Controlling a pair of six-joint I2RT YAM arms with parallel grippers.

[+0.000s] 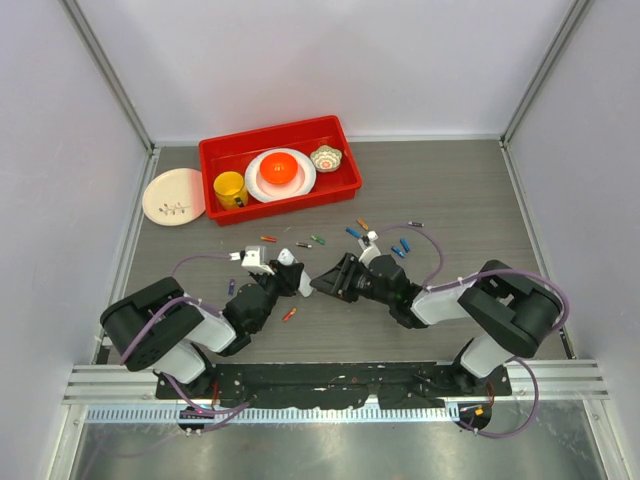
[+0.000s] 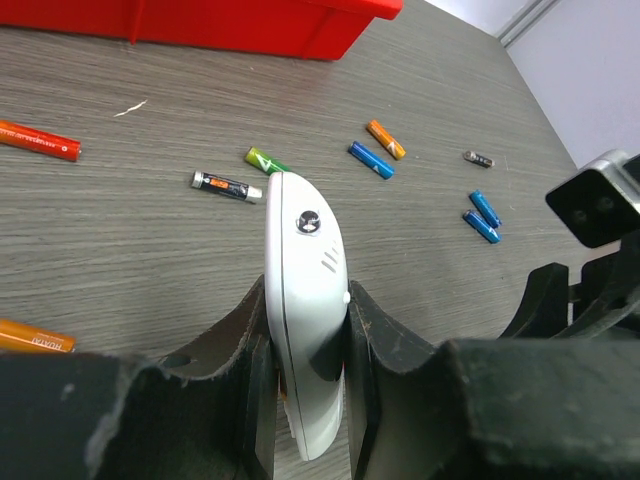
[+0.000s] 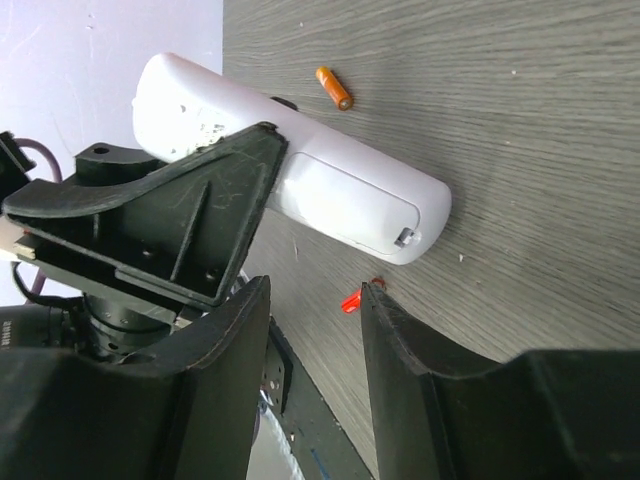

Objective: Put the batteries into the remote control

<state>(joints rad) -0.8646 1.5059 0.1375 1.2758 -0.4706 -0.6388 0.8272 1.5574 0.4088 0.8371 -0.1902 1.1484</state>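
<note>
My left gripper (image 1: 287, 273) is shut on the white remote control (image 1: 287, 258), holding it edge-up above the table. In the left wrist view its jaws (image 2: 308, 293) clamp the remote (image 2: 305, 225) on both flat sides. My right gripper (image 1: 325, 278) is open and empty, facing the remote's free end (image 3: 350, 200), where a small latch shows. A red battery (image 3: 350, 301) lies on the table between its fingertips (image 3: 315, 300). Several batteries lie loose beyond: red (image 2: 40, 141), black-orange (image 2: 226, 185), green (image 2: 262, 160), blue (image 2: 370, 160), orange (image 2: 385, 139), grey (image 2: 478, 158).
A red tray (image 1: 215, 150) at the back holds a yellow cup (image 1: 230, 188), a white plate with an orange object (image 1: 280, 170) and a small bowl (image 1: 326, 158). A pale plate (image 1: 172, 195) lies left of it. White walls enclose the table.
</note>
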